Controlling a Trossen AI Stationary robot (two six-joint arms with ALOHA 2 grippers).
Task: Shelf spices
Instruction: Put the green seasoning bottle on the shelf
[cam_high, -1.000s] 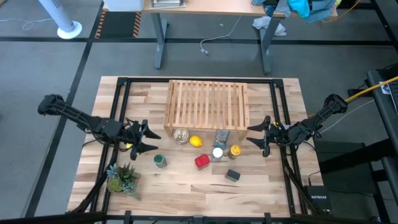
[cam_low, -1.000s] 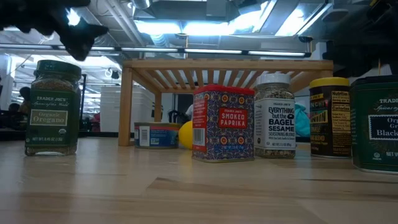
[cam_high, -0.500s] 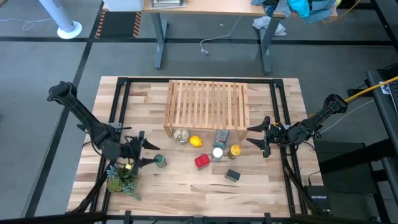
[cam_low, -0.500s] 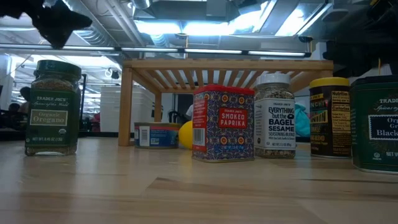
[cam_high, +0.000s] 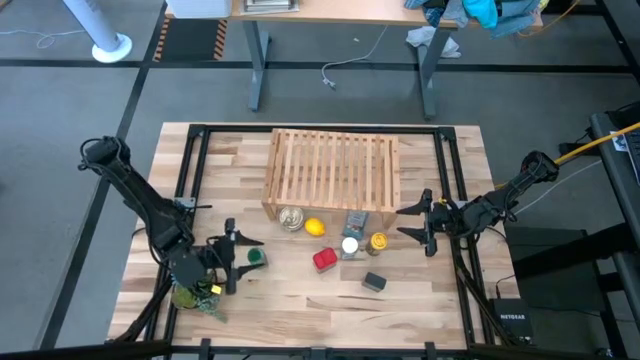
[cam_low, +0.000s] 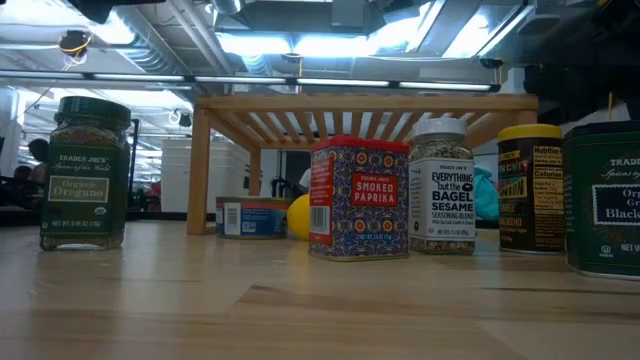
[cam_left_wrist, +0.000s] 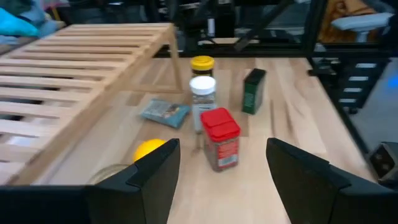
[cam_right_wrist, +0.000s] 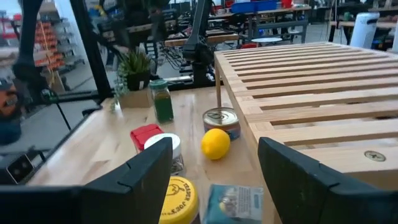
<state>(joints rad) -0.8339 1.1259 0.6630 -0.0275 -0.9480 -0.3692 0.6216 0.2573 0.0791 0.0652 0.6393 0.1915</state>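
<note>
Overhead, the left gripper (cam_high: 238, 258) hangs with its fingers spread and nothing between them, just beside the green-lidded oregano jar (cam_high: 257, 257), which stands on the wooden surface (cam_high: 300, 300) near the left front, apart from the other spices; a small potted plant (cam_high: 196, 292) sits at that arm's near side. Across the surface the right gripper (cam_high: 420, 224) also has its fingers apart and holds nothing; it waits at the right end of the spice cluster, closest to the yellow-lidded jar (cam_high: 379, 241). Just in front of the shelf (cam_high: 333, 168), a light-wood slatted rack with nothing on its top, lie a silver round tin (cam_high: 291, 218), a lemon (cam_high: 314, 227) and a flat blue packet (cam_high: 356, 220); a step nearer the front stand the white-lidded bagel sesame jar (cam_high: 349, 246) and the red smoked paprika tin (cam_high: 324, 260), close together; the dark grey tin (cam_high: 374, 282) lies alone nearest the front edge. From table height the oregano jar stands upright at far left, well apart from the paprika tin, with the bagel sesame jar just beside that tin; the yellow-lidded jar and a dark tin follow to the right; all five spices rest on the surface, none on the shelf.
</note>
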